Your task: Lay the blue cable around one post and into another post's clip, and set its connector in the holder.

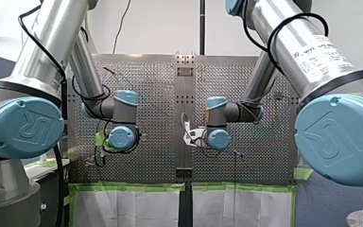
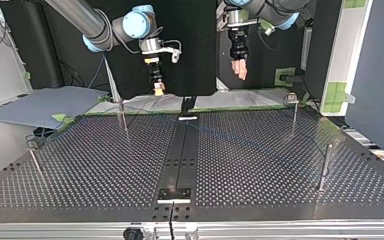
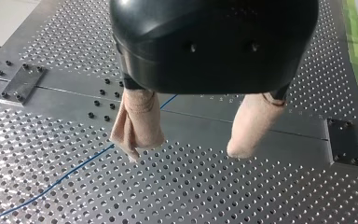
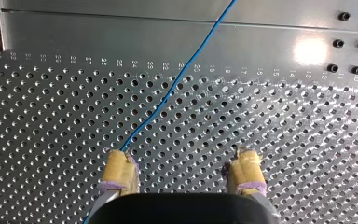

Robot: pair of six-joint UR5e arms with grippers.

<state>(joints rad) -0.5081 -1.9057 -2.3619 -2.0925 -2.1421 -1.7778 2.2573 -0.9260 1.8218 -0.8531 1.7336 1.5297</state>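
Blue cable (image 4: 185, 70) lies slack & flat on the perforated table (image 2: 260, 165), not yet round any post or in a clip. In the right wrist view it runs off the plain centre strip diagonally over the holes, w/ a slight kink. It passes under one yellow pad (image 4: 119, 168) of the right claw (image 4: 182, 156), not between the two. The left wrist view shows it as a thin line going behind one beige pad (image 3: 137, 123) of the left claw (image 3: 184, 151). Both claws hang open & empty, well above the table in the top view, near its far edge. Four thin posts (image 2: 124, 117) stand upright, well apart. Which one carries the clip can't be told from here. Connector & holder can't be made out either.

Handling, by the look of it: v. light, thin, limp. It'll sag & trail wherever it's lifted, and won't keep a shape unless held taut. Prob. smooth-jacketed, so it could slide thru a loose pinch. Lying flush on metal, it leaves little to get under, so a claw would have to straddle it square & close low. Best hold, I'd say: a straight stretch clear of the kink, w/ the other claw taking a second spot to keep tension round a post.
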